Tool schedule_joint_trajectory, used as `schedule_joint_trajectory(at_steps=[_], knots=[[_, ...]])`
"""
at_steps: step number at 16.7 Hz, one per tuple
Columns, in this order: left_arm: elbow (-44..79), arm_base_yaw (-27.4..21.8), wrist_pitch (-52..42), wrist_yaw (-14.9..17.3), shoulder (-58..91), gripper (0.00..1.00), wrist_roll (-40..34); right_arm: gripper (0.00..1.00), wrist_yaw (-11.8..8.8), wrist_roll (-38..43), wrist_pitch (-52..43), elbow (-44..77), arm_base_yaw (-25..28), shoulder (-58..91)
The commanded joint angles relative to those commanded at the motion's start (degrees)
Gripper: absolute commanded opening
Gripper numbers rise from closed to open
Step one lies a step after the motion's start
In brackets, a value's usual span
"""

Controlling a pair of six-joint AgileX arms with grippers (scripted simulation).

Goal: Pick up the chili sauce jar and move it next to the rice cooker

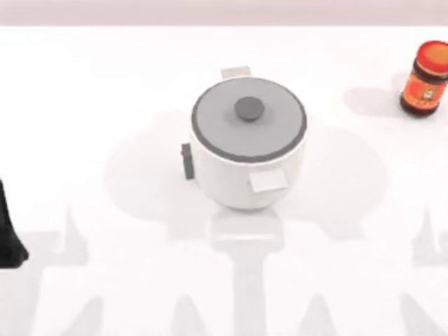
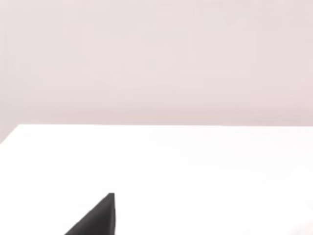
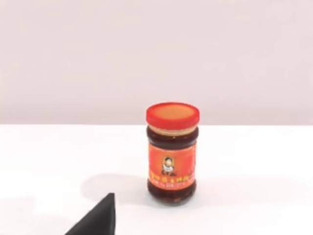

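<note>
1. The chili sauce jar (image 1: 425,78) stands upright at the upper right of the top view, its long axis vertical, the red lid up; in the right wrist view the jar (image 3: 171,152) is in the middle of the frame and its orange-red label faces the camera
2. The rice cooker (image 1: 248,140) sits in the centre of the top view, well apart from the jar, with its grey lid closed, the dark handle toward the left of the frame and the pale tab toward the bottom
3. The table (image 1: 105,105) is plain white; behind it the wrist views show a pale pinkish wall
4. What the cooker holds is hidden; the jar shows dark contents through its glass
5. The left arm (image 1: 10,234) is at the lower left edge of the top view; its claw state I cannot tell
6. The right gripper (image 3: 95,219) shows only as a dark tip at the bottom of the right wrist view, near the jar but not touching it; spread or pressed together, I cannot tell
</note>
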Motion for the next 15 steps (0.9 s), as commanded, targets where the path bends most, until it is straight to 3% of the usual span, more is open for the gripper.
schedule_joint_trajectory(at_steps=[7,15], knots=[[0.0,0.0,0.0,0.0,0.0,1.0,0.0,1.0,-1.5,-1.6,-3.6,8.0,0.8,7.4],[0.0,0.0,0.0,0.0,0.0,1.0,0.0,1.0,-4.7,-9.4,-21.5,42.0,0.8,41.8]])
